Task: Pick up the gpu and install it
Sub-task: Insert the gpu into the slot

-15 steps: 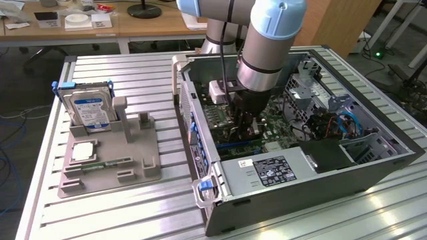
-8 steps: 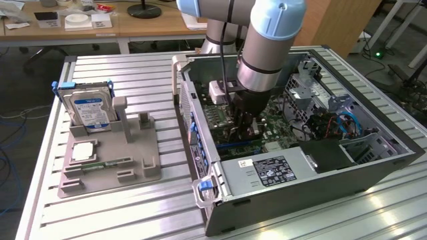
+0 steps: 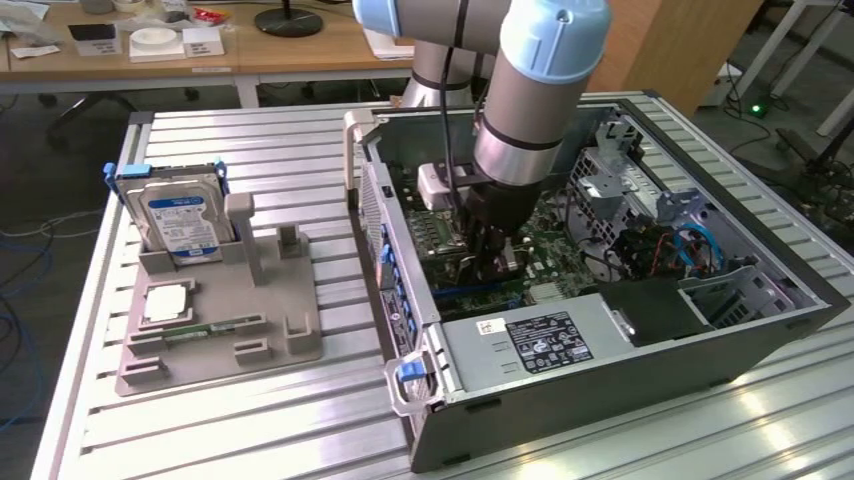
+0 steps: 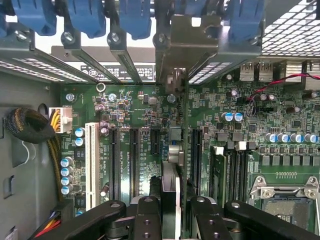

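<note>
Inside open computer case [image 3: 641, 385], above the motherboard [image 4: 125, 100]: gpu [image 4: 186, 120] upright and edge-on, pinched in the nearly closed tool [image 4: 175, 210], bracket end toward rear slot covers [image 4: 85, 57]. Tight room between case walls and cables [image 3: 687, 250]. On the surface [image 3: 267, 430], grey holder [image 3: 200, 365] with hard drive [image 3: 180, 220] upright, memory stick [image 3: 214, 327] flat.

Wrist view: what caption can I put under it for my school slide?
Jaws hold the gpu edge-on above the green motherboard and its slots, inside the computer.
</note>
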Controlling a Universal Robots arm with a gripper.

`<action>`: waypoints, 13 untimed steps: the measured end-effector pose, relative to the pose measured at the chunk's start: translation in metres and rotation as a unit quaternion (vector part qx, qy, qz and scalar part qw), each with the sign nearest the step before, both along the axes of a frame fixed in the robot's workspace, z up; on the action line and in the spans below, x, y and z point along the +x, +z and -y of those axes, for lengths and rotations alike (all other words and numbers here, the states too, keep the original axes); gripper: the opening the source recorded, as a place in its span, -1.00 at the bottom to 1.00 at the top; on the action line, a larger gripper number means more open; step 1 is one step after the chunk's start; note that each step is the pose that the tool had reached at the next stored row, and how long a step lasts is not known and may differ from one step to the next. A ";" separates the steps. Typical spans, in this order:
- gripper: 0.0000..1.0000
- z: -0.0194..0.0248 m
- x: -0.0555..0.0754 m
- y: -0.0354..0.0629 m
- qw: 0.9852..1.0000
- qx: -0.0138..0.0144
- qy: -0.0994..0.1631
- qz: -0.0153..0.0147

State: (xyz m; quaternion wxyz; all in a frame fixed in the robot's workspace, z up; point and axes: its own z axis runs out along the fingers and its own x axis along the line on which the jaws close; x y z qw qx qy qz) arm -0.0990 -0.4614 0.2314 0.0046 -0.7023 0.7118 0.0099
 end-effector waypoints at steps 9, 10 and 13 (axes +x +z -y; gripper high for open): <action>-0.45 -0.0001 0.000 0.0013 1.000 0.000 0.000 0.000; -0.45 -0.0001 0.000 0.0013 1.000 0.000 0.000 0.000; -0.45 -0.0001 0.000 0.0015 1.000 0.000 0.000 0.000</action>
